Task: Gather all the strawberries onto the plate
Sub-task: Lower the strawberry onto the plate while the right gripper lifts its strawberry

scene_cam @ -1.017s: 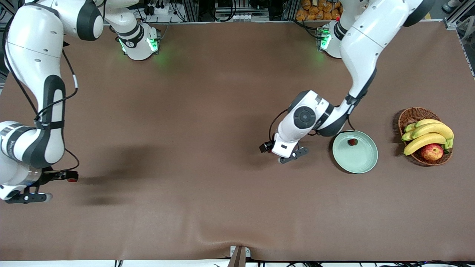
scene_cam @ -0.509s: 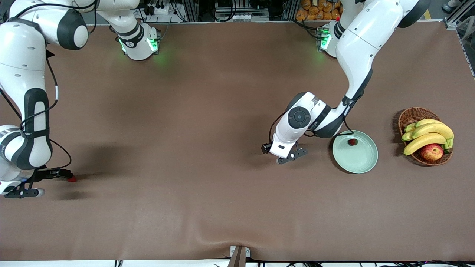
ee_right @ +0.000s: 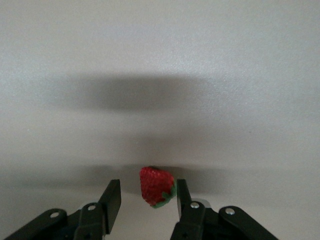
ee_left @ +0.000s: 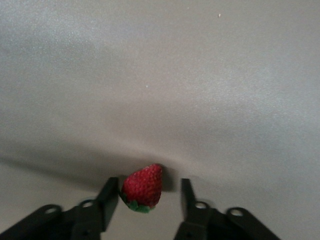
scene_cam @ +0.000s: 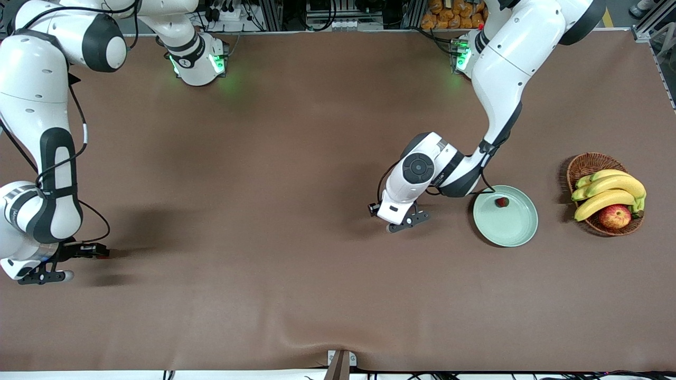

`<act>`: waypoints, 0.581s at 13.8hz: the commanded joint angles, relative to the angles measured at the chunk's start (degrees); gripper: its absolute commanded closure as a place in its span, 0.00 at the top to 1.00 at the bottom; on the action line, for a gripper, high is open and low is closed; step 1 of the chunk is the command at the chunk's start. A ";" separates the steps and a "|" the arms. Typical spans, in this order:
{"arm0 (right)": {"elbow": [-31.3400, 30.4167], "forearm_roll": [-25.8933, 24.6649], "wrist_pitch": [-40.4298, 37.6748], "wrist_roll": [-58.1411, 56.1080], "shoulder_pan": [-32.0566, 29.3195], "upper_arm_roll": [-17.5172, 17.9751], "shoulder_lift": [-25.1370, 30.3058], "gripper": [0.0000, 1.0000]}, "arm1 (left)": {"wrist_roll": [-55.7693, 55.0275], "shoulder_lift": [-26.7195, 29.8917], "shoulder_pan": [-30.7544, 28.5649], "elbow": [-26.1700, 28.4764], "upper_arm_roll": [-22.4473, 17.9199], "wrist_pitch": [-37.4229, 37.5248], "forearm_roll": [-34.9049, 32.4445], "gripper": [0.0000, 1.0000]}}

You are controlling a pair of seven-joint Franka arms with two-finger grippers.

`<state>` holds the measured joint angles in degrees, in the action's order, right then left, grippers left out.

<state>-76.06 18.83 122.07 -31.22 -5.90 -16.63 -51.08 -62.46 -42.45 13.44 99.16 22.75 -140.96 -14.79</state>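
Low over the table (scene_cam: pixel 296 158), both grippers' fingers (ee_left: pixel 107 192) straddle strawberries (ee_left: pixel 143 186).

A red strawberry (ee_left: pixel 143 187) with a green cap lies on the table (ee_left: pixel 160 75) between the left gripper (ee_left: pixel 147 197)'s dark fingers (ee_left: pixel 106 196). One finger touches it; a gap separates the other.

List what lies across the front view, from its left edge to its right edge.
Right hand → left hand → plate with a strawberry on it → basket holding bananas and an apple.
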 commanded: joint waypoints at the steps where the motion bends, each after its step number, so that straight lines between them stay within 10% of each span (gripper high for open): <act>1: 0.48 -0.28 1.59 -1.30 -0.43 0.29 -0.69 0.56 | -0.30 -0.79 -0.08 -1.34 -0.34 -0.11 -2.00 0.37; 5: 0.39 -0.28 1.77 -1.39 -0.61 0.37 -1.22 0.53 | -0.47 -0.35 -0.87 -0.63 -0.34 0.33 -3.58 0.03; 8: -0.23 -0.20 2.29 -1.39 -0.61 0.46 -1.31 0.38 | 0.06 4.20 -3.06 -0.81 0.01 6.02 -3.06 0.00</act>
<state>-76.15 18.83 123.00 -31.25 -6.02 -16.64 -52.04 -62.41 -41.89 12.07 98.55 22.52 -139.65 -16.94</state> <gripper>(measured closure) 0.511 0.674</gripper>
